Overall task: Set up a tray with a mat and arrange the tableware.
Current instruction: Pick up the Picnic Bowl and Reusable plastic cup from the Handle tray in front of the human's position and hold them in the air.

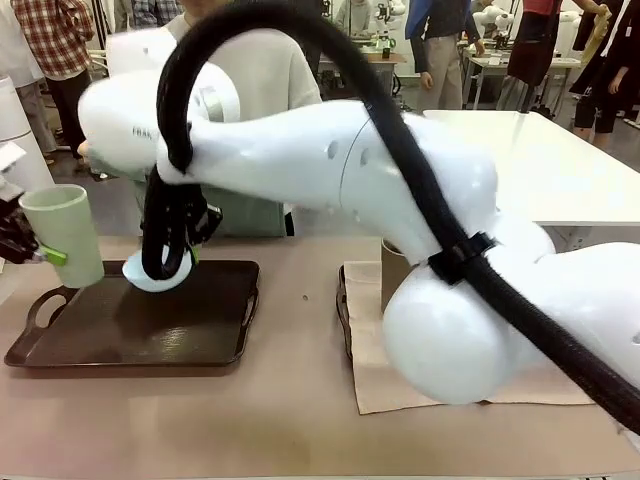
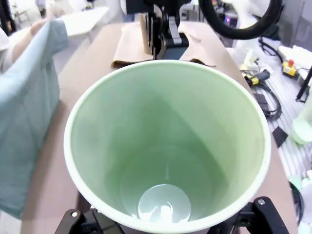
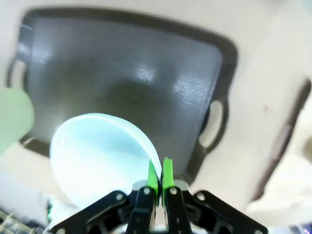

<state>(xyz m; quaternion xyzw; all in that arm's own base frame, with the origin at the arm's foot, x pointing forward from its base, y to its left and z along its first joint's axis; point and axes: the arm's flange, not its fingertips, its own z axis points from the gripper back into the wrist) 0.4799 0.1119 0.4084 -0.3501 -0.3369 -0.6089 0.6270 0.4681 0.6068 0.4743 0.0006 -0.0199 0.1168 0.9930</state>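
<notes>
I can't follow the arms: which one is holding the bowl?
The right tool, pinching the rim of the blue bowl above the tray; the left tool grips a green tumbler instead.

White tables [image 1: 560, 170] behind, possibly workbenches

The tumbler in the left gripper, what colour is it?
The tumbler is pale green, clearest in the left wrist view.

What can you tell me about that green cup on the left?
The pale green tumbler is tall and handleless, wider at the rim than the base, smooth and glossy like plastic or glazed ceramic. It is empty and nearly upright, clamped by its sides in the left gripper, a green pad against its wall. It seems to hang just above the left end of the dark tray.
</notes>
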